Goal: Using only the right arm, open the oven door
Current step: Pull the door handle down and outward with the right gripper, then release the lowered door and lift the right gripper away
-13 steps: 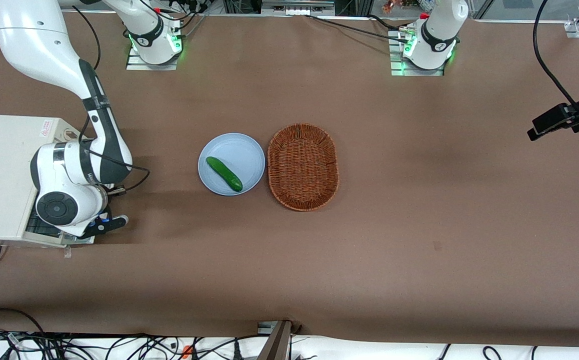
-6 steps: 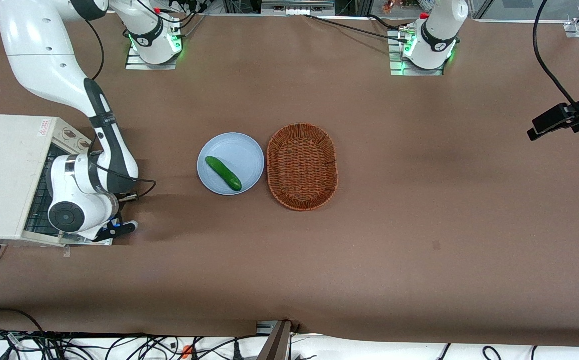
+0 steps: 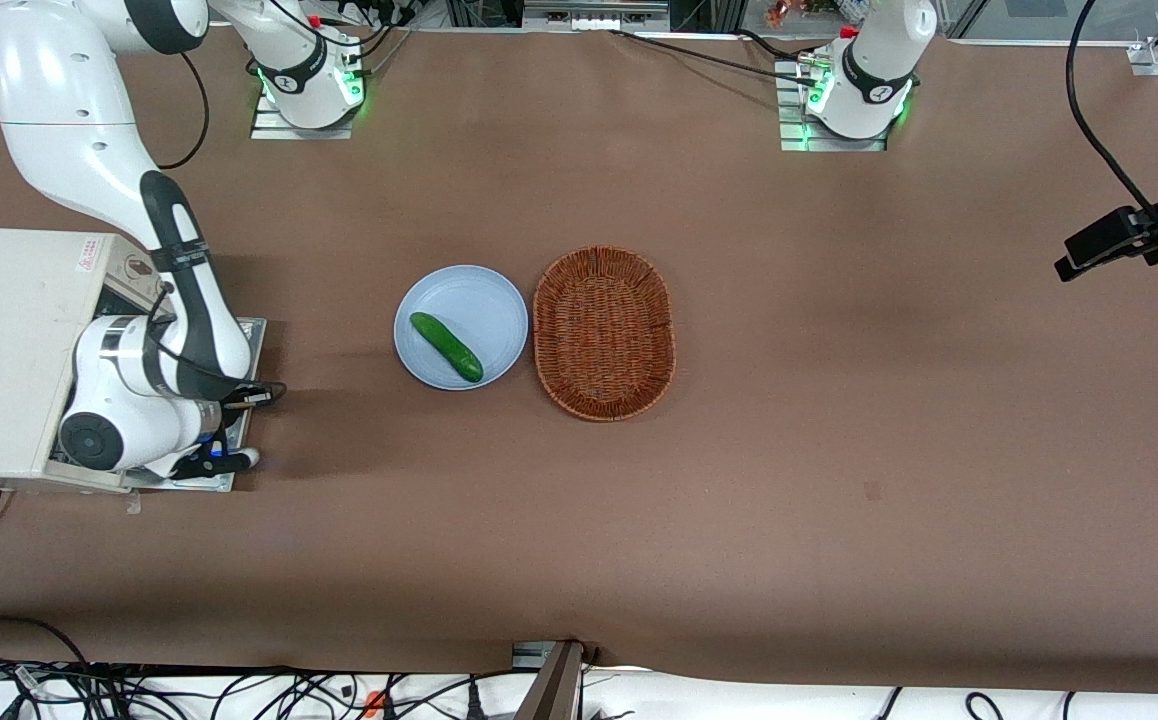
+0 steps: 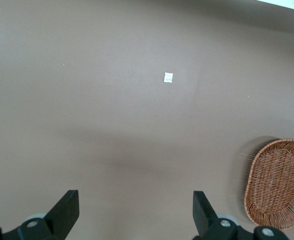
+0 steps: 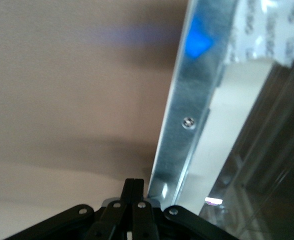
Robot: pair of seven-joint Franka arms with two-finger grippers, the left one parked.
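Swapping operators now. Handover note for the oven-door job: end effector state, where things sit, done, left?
End effector: fingers shut together, gripping nothing, right at the door's metal frame edge.
Right arm: low in front of the toaster oven, at the working arm's end of the table.
Oven door: swung down, looks about flat, mostly hidden under the arm.
Done: door appears open.
Left: confirm it is fully down, then lift the arm clear.
Cucumber on blue plate, basket beside it, mid-table.
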